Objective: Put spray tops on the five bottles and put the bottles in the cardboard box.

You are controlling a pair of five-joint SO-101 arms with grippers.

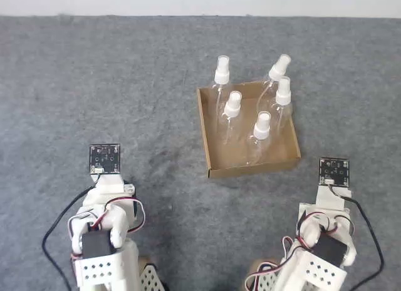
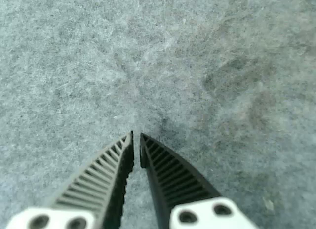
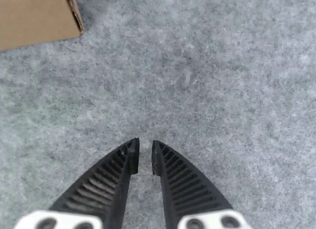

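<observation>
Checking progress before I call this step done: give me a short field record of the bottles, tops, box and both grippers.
bottles: five clear bottles, all in the cardboard box
spray tops: a white spray top on each bottle
left gripper: shut, empty, over bare carpet
right gripper: shut, empty, near a box corner
arms: both drawn back from the box
task state: looks complete

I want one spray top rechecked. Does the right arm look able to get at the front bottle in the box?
Probably yes. The right gripper hangs empty over carpet near the box corner, and the front bottle stands upright, its top clear above the low wall. Neighbouring bottles stand close, though.
</observation>
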